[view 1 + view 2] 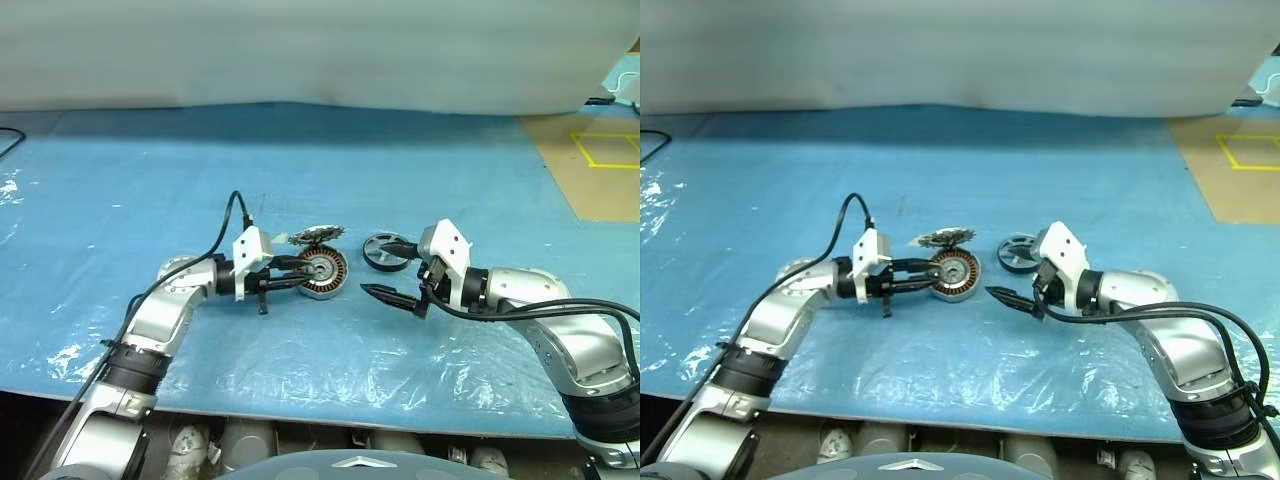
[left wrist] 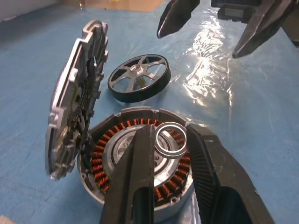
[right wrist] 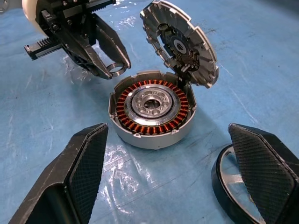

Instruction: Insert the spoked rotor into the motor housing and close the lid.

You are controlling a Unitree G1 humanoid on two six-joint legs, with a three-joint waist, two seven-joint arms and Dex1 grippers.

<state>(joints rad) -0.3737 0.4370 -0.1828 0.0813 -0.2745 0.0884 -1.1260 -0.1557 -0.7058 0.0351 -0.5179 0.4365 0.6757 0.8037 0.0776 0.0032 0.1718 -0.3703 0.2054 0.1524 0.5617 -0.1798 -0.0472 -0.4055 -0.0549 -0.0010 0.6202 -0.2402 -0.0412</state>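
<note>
At the middle of the blue plastic-covered worktop (image 1: 300,160), a short round silver metal motor housing (image 3: 140,135), copper windings and dark centre bared. Hinged up off the housing's far rim and standing near upright, the thin silvery round lid (image 3: 180,42), so the bore open from above. Just to the right of the housing and a little beyond it, apart from its wall, the flat grey metal spoked rotor (image 2: 138,77), lying on its face with hub upward, its axis parallel to the housing's own. On the right of the housing too, the right hand (image 1: 378,267), black fingers spread wide and holding nothing, one finger beside the rotor's rim; cannot tell whether touching. From the left of the housing, reaching level over its windings, the left hand (image 1: 920,275), closed on a small thin silver metal ring (image 2: 170,139) pinched between its fingertips above the housing's centre. Judged from this: rotor far nearer the right hand, so likely a short sideways reach to pinch it across the rim, then a lift leftward over the housing, flat all the way. Risk of crowding while the left hand hangs over the bore.
</note>
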